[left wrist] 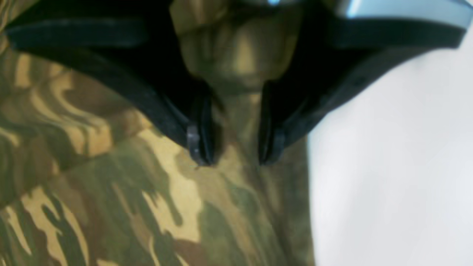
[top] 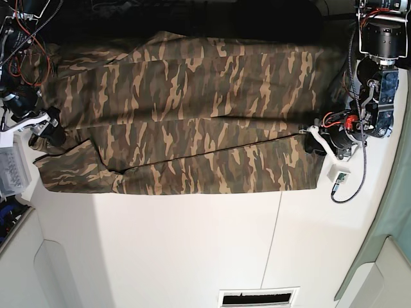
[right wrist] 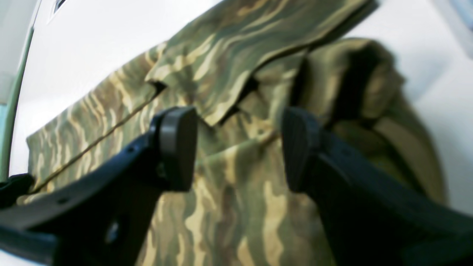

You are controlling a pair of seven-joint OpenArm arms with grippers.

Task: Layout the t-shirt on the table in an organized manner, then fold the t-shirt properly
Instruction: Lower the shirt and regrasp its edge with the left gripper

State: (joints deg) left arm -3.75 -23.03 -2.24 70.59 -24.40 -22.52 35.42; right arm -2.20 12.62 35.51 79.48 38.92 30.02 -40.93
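The camouflage t-shirt (top: 192, 128) lies in a long band across the far half of the white table (top: 192, 244), with its near part folded over lengthwise. My left gripper (top: 309, 142) is at the shirt's right end. In the left wrist view, the left gripper (left wrist: 234, 149) has its fingers apart just over the t-shirt (left wrist: 155, 192), and a hump of cloth rises between them. My right gripper (top: 51, 131) is at the shirt's left end. Seen from its wrist camera, the right gripper (right wrist: 238, 147) stands open above the t-shirt (right wrist: 236, 207), whose layered folds and a bunched sleeve lie beyond.
A thin seam (top: 273, 237) runs across the near tabletop, and a vent slot (top: 257, 298) sits at the front edge. A small white module on a cable (top: 339, 174) lies by the left arm. A clear box (top: 13, 168) stands at the left edge.
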